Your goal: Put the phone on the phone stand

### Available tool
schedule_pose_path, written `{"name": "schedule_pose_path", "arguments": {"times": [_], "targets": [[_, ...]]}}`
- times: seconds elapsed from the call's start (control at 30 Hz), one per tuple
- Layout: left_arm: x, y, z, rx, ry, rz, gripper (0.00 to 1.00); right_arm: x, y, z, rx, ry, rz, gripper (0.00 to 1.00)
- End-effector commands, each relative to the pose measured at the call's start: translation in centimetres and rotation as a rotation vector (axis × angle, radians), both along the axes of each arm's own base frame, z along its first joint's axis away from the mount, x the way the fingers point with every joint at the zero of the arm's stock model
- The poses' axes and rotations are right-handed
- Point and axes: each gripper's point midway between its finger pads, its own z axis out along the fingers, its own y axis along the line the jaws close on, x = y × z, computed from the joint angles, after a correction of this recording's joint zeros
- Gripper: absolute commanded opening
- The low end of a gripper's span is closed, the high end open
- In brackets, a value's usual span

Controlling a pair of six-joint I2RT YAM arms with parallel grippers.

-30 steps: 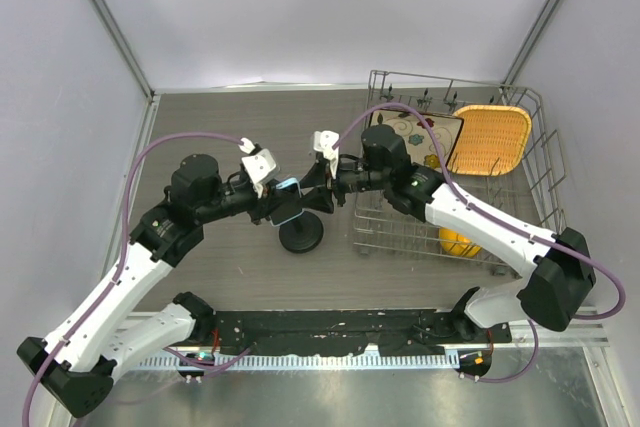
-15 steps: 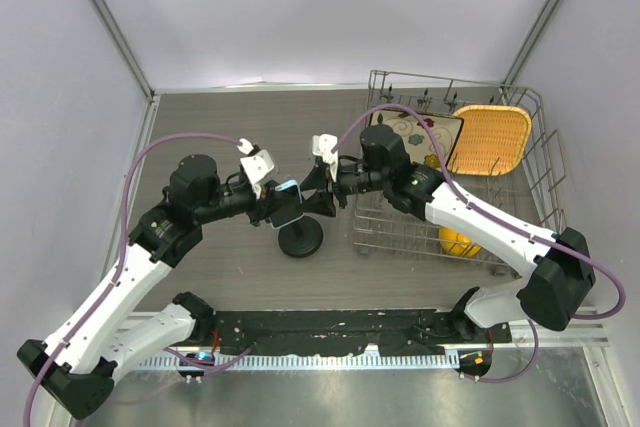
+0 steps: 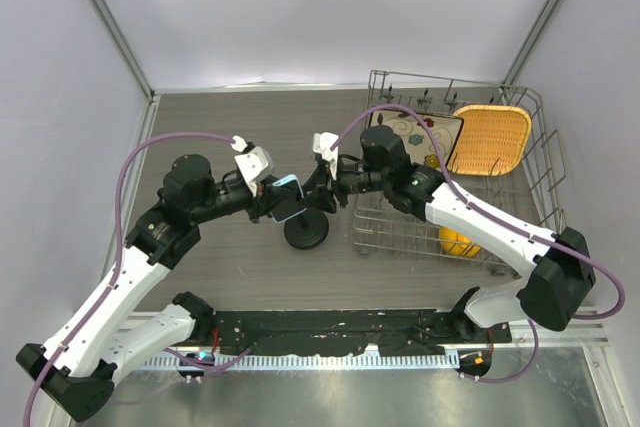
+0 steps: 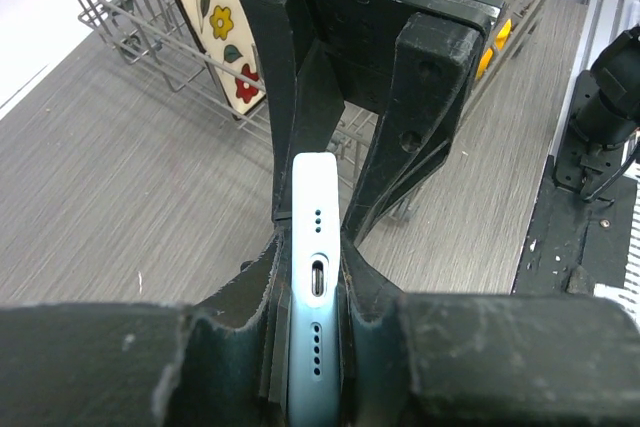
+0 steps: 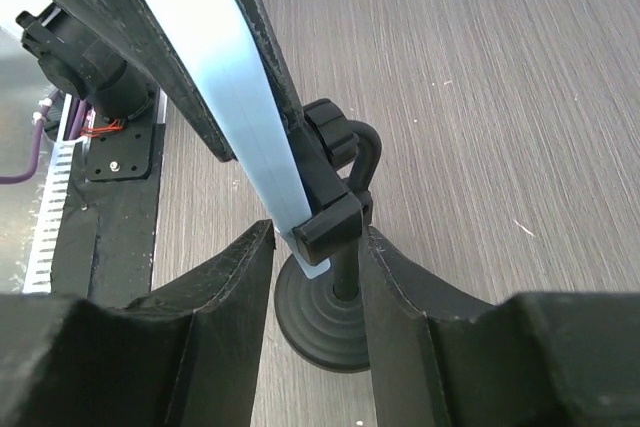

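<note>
Phone, flat, pale blue at the rim, glossy black on the screen (image 4: pixel 316 217): was pinched by its two faces in the closed black fingers of the left gripper (image 4: pixel 312 297), port end up, kept edge-on, presumably so as to slide into the slot. Rested its low corner on the cradle of the small black round-based phone stand (image 5: pixel 335 322), seemingly part-seated and not let go. Was flanked by the right gripper (image 5: pixel 315 267), jaws spread either side of stem and cradle, probably to steady them; could not tell whether pressing or merely straddling. Stood just beside the grey wire dish rack (image 3: pixel 520 209) on the grey wood-grain table (image 3: pixel 220 137).
</note>
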Motion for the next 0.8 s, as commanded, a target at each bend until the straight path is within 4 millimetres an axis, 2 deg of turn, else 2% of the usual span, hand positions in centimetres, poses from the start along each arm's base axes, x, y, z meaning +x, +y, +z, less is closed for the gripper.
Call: {"name": "schedule_pose_path", "arguments": {"times": [0.0,0.2,0.37,0.4,0.47,0.5,0.53,0.57,0.63,0.67,0.7,0.73,0.77], "targets": [[-0.1,-0.6,6.1,-0.133,-0.191,-0.042,0.0,-0.9,1.0,2.6,0.098,-0.023,0.067,0.45],[0.0,-0.9,5.9,-0.131,-0.178,-0.055,0.0,-1.3,1.6,2.6,0.107,0.022,0.107,0.43],[0.1,-0.8,5.9,-0.138,-0.179,-0.05,0.0,-1.2,1.8,3.0,0.124,0.014,0.107,0.25],[0.2,-0.9,5.9,-0.14,-0.178,-0.049,0.0,-1.3,1.8,3.1,0.13,0.021,0.106,0.17],[0.6,-1.0,5.6,-0.133,-0.165,-0.044,0.0,-1.4,1.9,3.4,0.158,0.04,0.094,0.08],[0.7,-1.1,5.5,-0.13,-0.162,-0.041,0.0,-1.2,1.9,3.8,0.176,0.038,0.069,0.01],[0.9,-1.2,5.2,-0.125,-0.152,-0.04,0.0,-1.2,2.0,4.1,0.193,0.039,0.05,0.01],[1.0,-1.2,5.2,-0.123,-0.152,-0.038,0.0,-0.4,2.0,4.1,0.214,0.027,-0.008,0.01],[1.5,-1.1,4.9,-0.119,-0.149,-0.018,0.0,-0.3,2.0,5.0,0.253,0.015,-0.078,0.01],[1.6,-1.1,4.8,-0.119,-0.15,-0.012,0.0,-0.8,2.4,4.8,0.274,0.016,-0.126,0.01],[1.9,-1.1,4.6,-0.118,-0.148,-0.002,0.0,1.0,1.9,5.0,0.294,0.0,-0.279,0.01],[2.1,-1.0,4.5,-0.115,-0.146,0.011,0.0,1.3,1.2,6.1,0.339,-0.015,-0.362,0.01],[2.4,-1.1,4.3,-0.112,-0.14,0.016,0.0,0.2,1.6,6.1,0.388,-0.012,-0.391,0.01]]}}
